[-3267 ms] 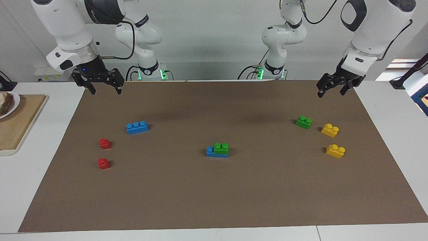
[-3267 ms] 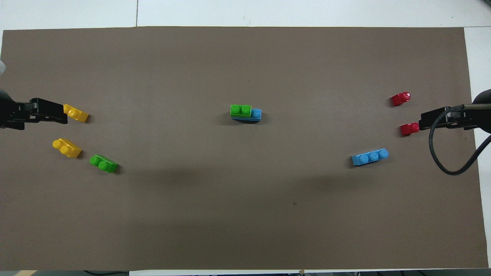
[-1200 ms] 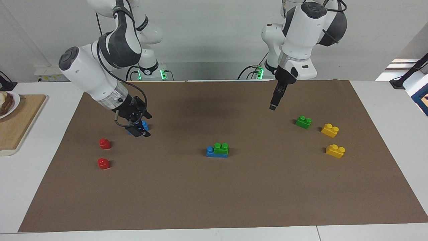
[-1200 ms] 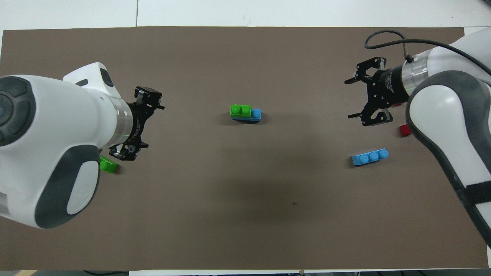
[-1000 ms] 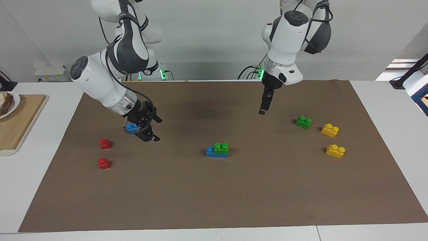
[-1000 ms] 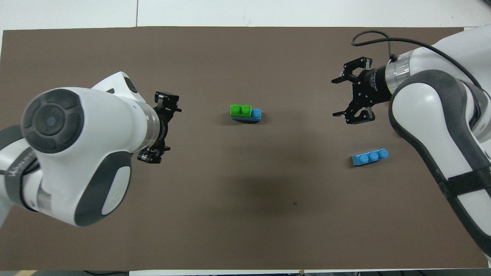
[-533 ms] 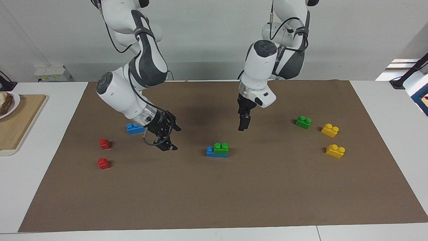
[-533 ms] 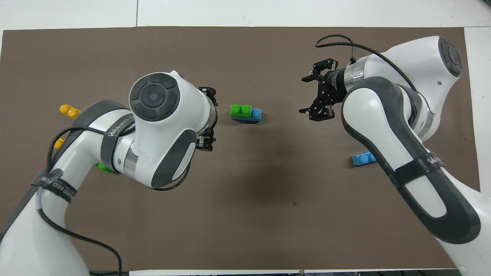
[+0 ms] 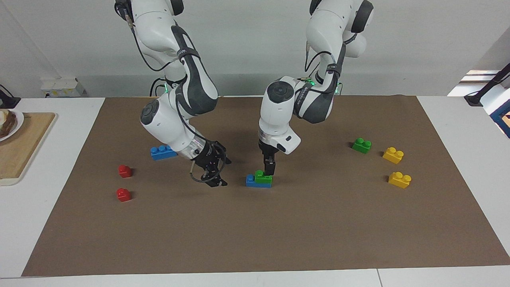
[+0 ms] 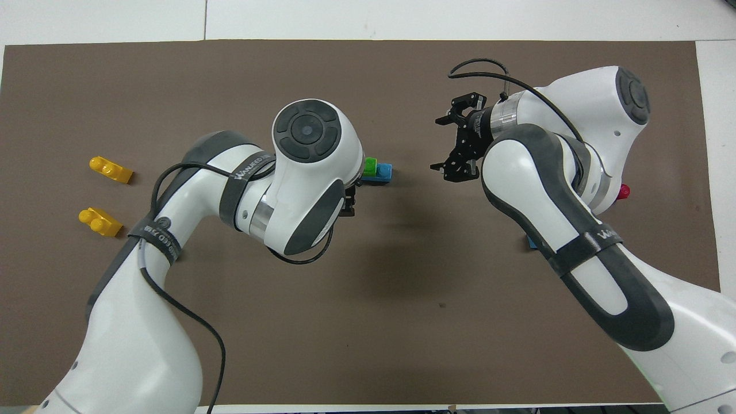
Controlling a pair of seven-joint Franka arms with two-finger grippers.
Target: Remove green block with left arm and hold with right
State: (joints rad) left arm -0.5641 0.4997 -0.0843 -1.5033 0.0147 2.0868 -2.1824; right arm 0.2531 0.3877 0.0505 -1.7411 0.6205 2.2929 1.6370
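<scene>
While the green block [image 9: 263, 178] sits stacked on a blue brick [image 9: 251, 182] near the middle of the brown mat [image 9: 279, 239], the left gripper [image 9: 269, 171] points straight down at it, its tip over the block's studded top on the end toward the left arm; whether it touches the block cannot be told, since the overhead view hides that end under the arm's wrist, but its fingers are parted wide. On the stack's other end, toward the right arm, the right gripper [image 9: 215, 175] hangs well above the mat beside the stack and apart from it, tilted toward the blue brick, its fingers spread wide with nothing between them. A second green brick [image 9: 361, 145] and two yellow bricks [image 9: 393, 155] [image 9: 399, 179] lie toward the left arm's end of the table. A loose blue three-stud brick [image 9: 161, 152] and two small red pieces [image 9: 124, 171] [image 9: 123, 194] lie toward the right arm's end, where a wooden board [image 9: 20, 147] also rests off the mat.
</scene>
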